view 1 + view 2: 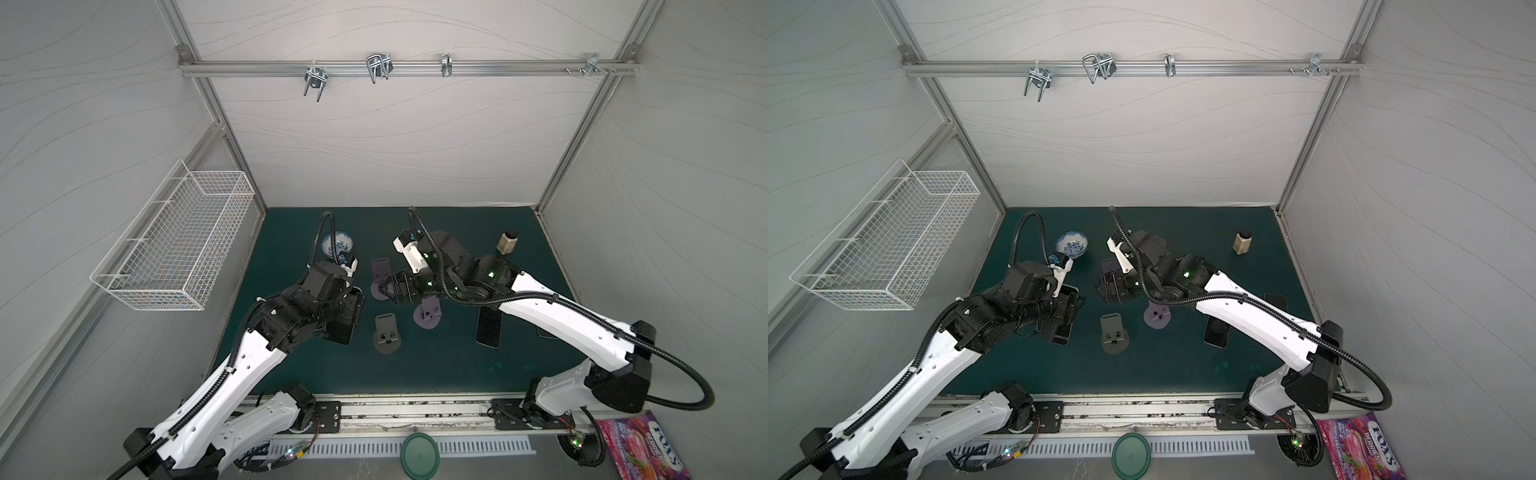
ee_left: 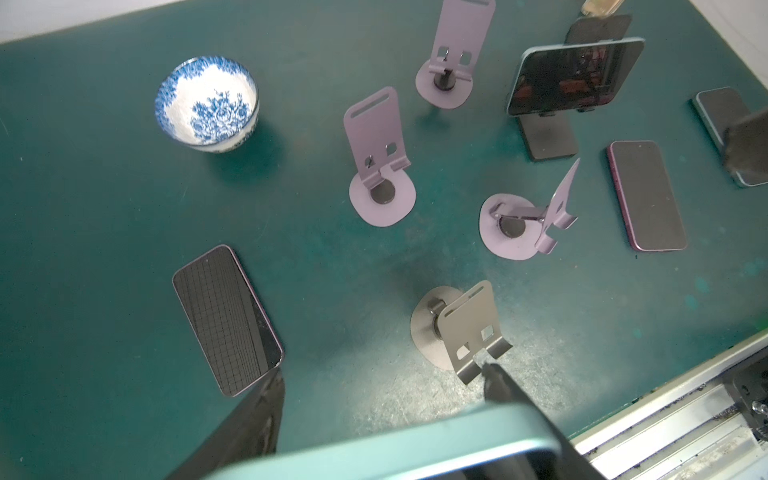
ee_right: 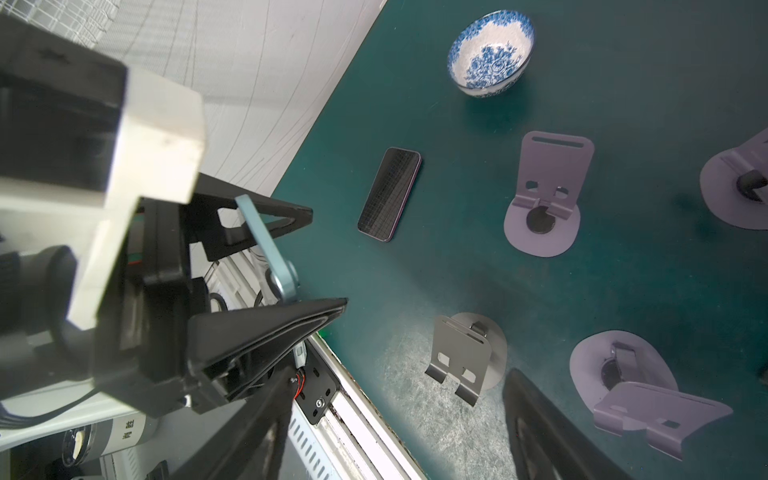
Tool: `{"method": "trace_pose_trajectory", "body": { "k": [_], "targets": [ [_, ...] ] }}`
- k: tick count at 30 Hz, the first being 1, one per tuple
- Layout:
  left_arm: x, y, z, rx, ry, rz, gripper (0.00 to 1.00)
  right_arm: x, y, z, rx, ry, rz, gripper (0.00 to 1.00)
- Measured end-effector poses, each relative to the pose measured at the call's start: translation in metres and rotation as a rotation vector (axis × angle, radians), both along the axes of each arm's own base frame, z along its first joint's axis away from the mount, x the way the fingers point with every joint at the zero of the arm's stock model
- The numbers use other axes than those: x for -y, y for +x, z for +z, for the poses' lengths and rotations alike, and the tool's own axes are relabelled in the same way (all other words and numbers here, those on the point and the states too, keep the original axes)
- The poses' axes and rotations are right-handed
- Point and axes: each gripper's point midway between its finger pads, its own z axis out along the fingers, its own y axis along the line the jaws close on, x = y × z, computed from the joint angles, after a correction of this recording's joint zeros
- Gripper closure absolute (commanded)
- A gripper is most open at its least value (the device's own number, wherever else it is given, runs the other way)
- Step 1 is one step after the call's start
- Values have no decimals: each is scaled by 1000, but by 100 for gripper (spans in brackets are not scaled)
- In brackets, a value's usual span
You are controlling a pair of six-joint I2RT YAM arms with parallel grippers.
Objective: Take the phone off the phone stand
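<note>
We see a robotics lab test cell: pale grey panel walls (image 1: 395,145) in silver aluminium extrusion framing (image 1: 415,66), a dark green work mat (image 1: 457,365), two white-and-black robot arms (image 1: 561,322) mounted at front.

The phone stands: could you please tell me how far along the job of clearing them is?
Done: four stands are empty, such as the grey stand, and three phones lie flat on the mat, among them the pink-edged phone. In hand: the left gripper is shut on a teal phone, off any stand. Left: one propped phone sits on the black stand; the right gripper is open and empty.
</note>
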Motion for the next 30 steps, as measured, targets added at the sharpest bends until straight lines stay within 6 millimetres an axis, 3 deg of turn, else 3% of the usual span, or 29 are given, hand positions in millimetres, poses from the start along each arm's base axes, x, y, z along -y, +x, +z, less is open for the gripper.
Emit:
{"method": "trace_pose_trajectory", "body": {
  "k": [15, 30],
  "targets": [
    [-7, -5, -43, -108, -41, 84, 52, -7, -12, -15, -41, -18, 29, 20],
    [-15, -17, -102, -227, -56, 147, 53, -11, -17, -23, -65, -25, 45, 20]
  ]
}}
